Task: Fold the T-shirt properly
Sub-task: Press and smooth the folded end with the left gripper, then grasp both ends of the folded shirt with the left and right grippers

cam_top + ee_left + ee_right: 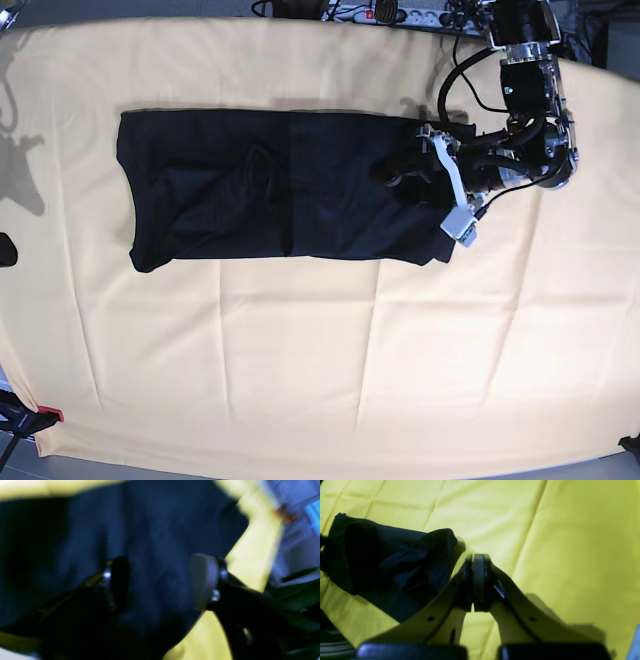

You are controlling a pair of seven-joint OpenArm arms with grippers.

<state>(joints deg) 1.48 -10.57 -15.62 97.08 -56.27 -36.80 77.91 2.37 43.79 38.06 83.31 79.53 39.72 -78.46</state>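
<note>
T-shirt (270, 190) lies flat as a long black band across the far half of the yellow-covered bench (320, 360), already doubled lengthwise. The left gripper (445, 185) sits at its right end, jaws part-way apart well above the cloth; they have not pinched it yet. A good fold probably means catching all layers at that end before carrying it over; the right gripper (478, 580), jaws shut and empty, hangs over bare cover.
</note>
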